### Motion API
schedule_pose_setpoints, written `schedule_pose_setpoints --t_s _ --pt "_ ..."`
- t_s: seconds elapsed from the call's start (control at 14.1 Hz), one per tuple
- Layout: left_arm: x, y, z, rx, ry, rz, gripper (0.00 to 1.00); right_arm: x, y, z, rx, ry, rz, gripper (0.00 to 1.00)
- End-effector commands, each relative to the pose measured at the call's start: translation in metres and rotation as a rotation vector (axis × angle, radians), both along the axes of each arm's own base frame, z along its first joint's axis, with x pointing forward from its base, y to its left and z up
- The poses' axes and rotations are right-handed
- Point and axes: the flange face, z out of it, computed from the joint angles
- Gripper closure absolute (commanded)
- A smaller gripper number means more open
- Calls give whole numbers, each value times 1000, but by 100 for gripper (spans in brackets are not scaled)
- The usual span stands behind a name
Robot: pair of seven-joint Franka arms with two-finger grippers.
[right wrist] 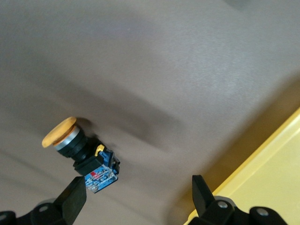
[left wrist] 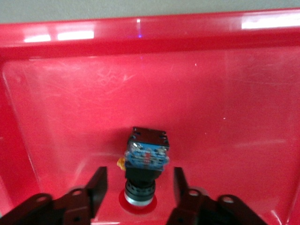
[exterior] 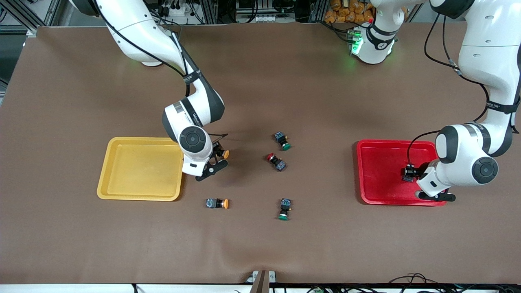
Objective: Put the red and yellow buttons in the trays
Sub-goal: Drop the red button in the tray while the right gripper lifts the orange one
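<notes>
A red-capped button stands cap down in the red tray, dark body up. My left gripper is open around it, with a gap on each side. From the front, this button sits in the red tray under the left gripper. My right gripper is wide open low over the table beside the yellow tray. A yellow-capped button lies on its side by one fingertip. In the front view that button lies next to the right gripper and the yellow tray.
On the brown table between the trays lie another yellow-capped button, a red-capped button and two green-capped ones. The yellow tray holds nothing.
</notes>
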Motion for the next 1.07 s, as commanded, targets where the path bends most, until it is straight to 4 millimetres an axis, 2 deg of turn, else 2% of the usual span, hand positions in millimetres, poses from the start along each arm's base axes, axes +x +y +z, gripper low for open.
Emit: schedule_pose_setpoints --t_s 0.0,0.07,0.14,0.28,0.36,0.5,0.64,0.78,0.93,1.0 --pt "4 -8 25 21 -28 -15 0 -6 5 -12 -5 14 58 0" --pt "5 -14 40 22 -34 -22 0 -7 8 -15 0 18 83 0" --pt "3 -29 58 15 -20 -37 0 -11 11 -19 1 26 105 0" --pt "-3 -75 92 0 5 -46 0 -16 19 -34 -1 27 120 0" --pt "-4 -98 102 -8 1 -18 0 -18 22 -37 3 19 124 0" --pt "-6 -139 118 -3 18 85 0 -29 24 -49 -1 26 128 0" --pt "-12 -180 129 5 23 230 0 -32 28 -51 5 26 123 0" --pt "-18 -211 135 19 29 372 0 -30 29 -51 15 10 118 0" --pt "-21 -237 142 16 46 537 0 -31 29 -52 19 12 70 52" --pt "-26 -254 143 24 49 600 0 -33 34 -52 12 0 22 59"
